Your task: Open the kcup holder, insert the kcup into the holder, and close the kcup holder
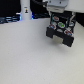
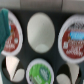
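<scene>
Wrist view: kcups in holder below claw (image 2: 41,70).

1. The exterior view looks down at an angle from off the arm, far enough back to take in a wide stretch of white table (image 1: 25,57), with the holder (image 1: 61,30) toward the exterior view's right and a white post (image 1: 25,11) at the far edge.
2. The wrist view looks straight down from very close above the holder (image 2: 56,10), filling the frame with its round slots and pods (image 2: 15,37); the picture is blurred.
3. Both views share the holder's open top with its pods.
</scene>
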You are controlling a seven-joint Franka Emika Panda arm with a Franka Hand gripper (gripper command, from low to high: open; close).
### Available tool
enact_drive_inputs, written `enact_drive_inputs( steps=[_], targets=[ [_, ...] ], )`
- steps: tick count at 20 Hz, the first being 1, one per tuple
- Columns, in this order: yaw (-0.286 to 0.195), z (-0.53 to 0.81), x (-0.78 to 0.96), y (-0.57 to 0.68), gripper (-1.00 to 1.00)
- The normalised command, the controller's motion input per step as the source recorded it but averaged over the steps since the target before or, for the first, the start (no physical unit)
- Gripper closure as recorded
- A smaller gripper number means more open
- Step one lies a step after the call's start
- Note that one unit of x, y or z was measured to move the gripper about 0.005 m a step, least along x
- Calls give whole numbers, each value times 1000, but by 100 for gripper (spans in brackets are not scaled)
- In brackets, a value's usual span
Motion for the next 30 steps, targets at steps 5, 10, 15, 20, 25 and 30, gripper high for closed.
enact_drive_inputs(
  steps=[5, 10, 15, 20, 25, 30],
  targets=[
    [22, 0, 785, -277, -100],
    [70, -55, 732, -37, -100],
    [191, -90, 405, 201, -100],
    [234, -163, 185, 174, -100],
    [230, -177, -24, 192, -100],
    [161, -18, -232, 395, -100]
  ],
)
